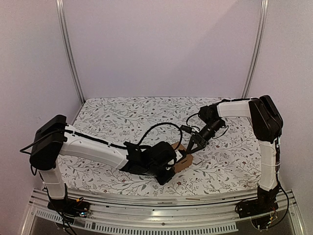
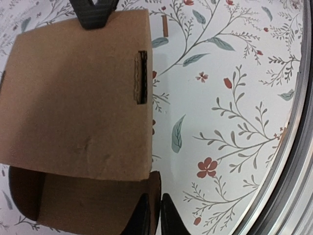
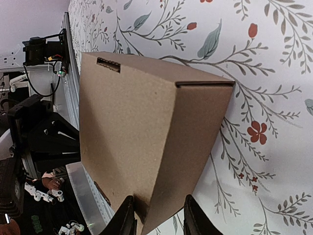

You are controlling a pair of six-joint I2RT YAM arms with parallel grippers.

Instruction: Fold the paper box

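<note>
The paper box (image 1: pixel 182 157) sits on the worktop (image 1: pixel 112 110) between both arms. The right end effector (image 3: pixel 157 213) clamps a wall from the box's far right; the left end effector (image 2: pixel 155 208), at its near left, pinches a thin flap, fingers almost together

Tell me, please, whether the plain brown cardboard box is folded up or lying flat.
Folded up: the brown cardboard box shows faces meeting at edges; one end looks open.
</note>
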